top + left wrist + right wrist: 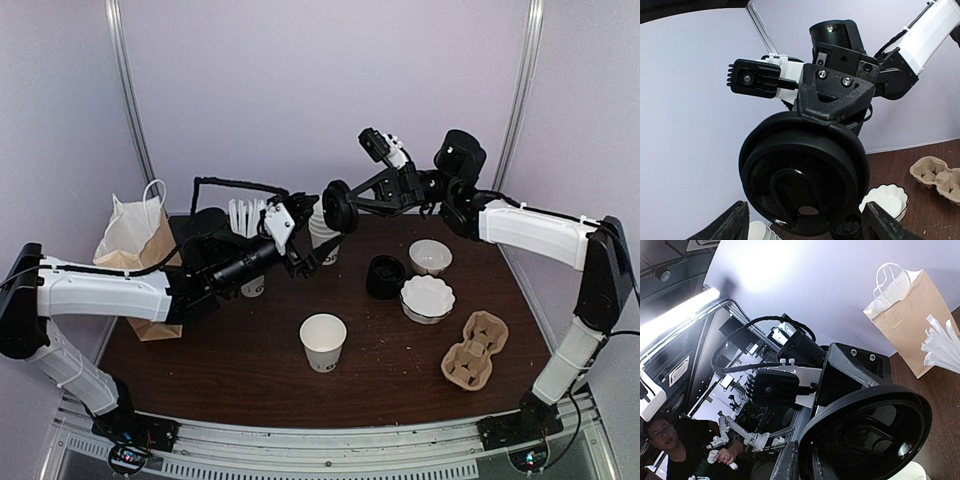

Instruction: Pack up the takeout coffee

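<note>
The white cup [322, 340] is matt paper, smooth-walled. Up behind the cup, the black lid [805, 185] is smooth moulded plastic with a soft sheen, and light catches along its rim. The right tool [836, 107] clamped on the lid is matt black plastic, with two bright metal screw heads [822, 74] set in it. Under the cup, the table [220, 370] looks like dark brown wood, dull and scuffed with pale flecks. Right of the cup, the cup carrier [475, 350] is rough tan moulded pulp. Left of the cup, the bag [130, 250] is creased kraft paper, brown outside and white inside. The arm shells [95, 292] are smooth white plastic with a slight gloss.
</note>
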Controlling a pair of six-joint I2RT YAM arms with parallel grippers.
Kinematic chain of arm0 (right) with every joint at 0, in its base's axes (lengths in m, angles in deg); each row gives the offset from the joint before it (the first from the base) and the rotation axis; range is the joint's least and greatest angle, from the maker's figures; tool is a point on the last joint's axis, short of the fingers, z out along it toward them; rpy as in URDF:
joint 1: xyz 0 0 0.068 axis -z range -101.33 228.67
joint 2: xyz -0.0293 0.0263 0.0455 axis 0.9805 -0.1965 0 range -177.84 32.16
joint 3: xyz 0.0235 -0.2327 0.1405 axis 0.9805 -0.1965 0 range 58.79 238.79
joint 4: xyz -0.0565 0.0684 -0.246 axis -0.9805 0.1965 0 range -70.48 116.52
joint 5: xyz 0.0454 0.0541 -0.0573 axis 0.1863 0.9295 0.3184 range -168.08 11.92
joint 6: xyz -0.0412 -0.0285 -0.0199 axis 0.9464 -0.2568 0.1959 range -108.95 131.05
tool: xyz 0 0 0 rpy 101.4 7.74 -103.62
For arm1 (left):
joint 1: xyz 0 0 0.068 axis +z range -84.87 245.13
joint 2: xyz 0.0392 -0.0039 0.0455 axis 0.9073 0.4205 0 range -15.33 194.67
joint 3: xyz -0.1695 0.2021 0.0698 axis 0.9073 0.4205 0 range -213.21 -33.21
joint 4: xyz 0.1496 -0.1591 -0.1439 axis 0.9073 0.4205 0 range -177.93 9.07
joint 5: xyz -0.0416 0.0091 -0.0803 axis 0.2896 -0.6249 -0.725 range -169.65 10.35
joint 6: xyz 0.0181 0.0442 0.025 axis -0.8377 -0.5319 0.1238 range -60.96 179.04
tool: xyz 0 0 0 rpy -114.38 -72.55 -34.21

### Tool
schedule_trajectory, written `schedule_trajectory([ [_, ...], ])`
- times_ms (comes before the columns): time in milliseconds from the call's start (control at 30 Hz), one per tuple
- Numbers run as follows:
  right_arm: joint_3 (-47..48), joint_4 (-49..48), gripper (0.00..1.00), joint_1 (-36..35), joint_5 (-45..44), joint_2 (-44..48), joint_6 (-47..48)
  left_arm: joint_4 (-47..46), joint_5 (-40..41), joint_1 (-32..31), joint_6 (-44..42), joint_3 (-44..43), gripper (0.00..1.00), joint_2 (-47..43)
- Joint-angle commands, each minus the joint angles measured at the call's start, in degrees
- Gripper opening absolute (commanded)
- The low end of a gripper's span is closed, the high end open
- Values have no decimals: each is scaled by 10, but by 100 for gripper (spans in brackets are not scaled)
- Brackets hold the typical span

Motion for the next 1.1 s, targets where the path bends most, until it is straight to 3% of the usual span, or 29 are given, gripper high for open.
schedule_trajectory([
  [0,-9,20,9,2,11,31,29,-34,-24,1,34,-32,81,21],
  [367,-16,84,10,1,15,43,84,-36,-39,1,53,-55,79,41],
  [1067,-16,99,11,-2,38,35,98,-10,-95,27,123,-60,79,25],
])
